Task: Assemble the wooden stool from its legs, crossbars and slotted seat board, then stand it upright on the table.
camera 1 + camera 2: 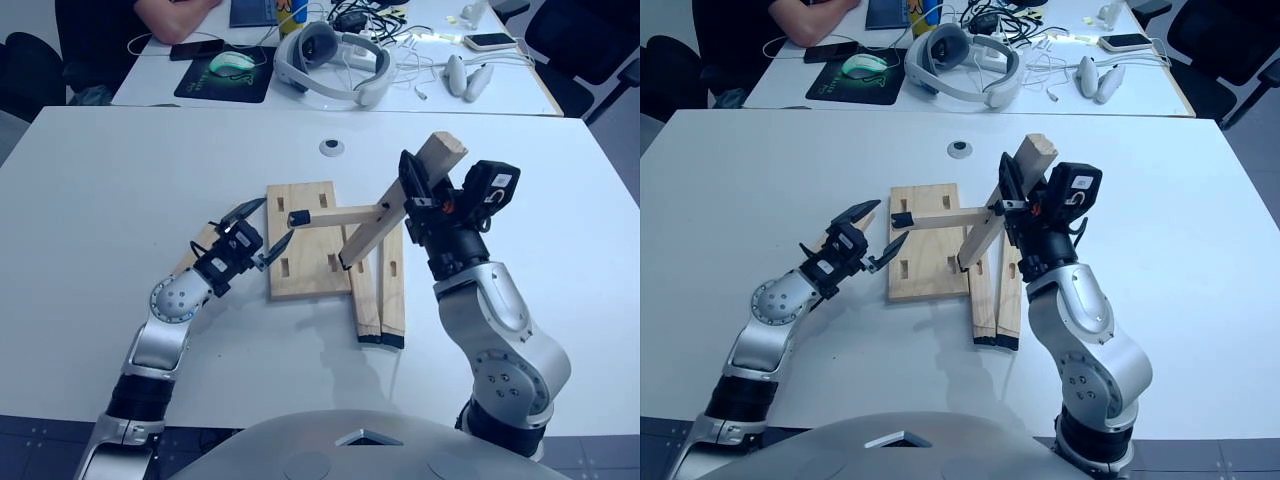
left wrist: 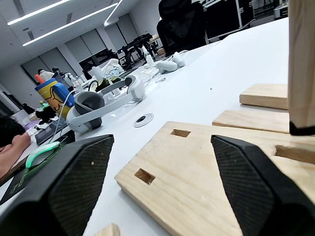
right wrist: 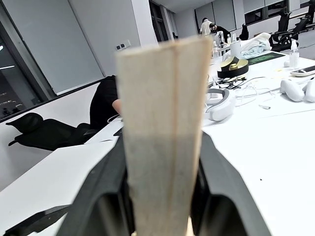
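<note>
The slotted seat board (image 1: 310,272) lies flat in the middle of the table. My right gripper (image 1: 415,195) is shut on a wooden leg (image 1: 368,238), held tilted with its lower end over the board's right edge. A crossbar (image 1: 335,215) juts from that leg leftward above the board. Two more legs (image 1: 378,300) lie side by side to the right of the board. My left gripper (image 1: 257,230) is open at the board's left edge, its fingers (image 2: 59,191) apart with nothing between them. A further wooden piece (image 1: 193,250) lies partly hidden under the left wrist.
A round cable grommet (image 1: 331,148) sits in the table behind the board. The desk beyond carries a headset (image 1: 330,55), controllers (image 1: 467,75), a mouse on a pad (image 1: 228,65) and cables. Bare table lies to the far left and far right.
</note>
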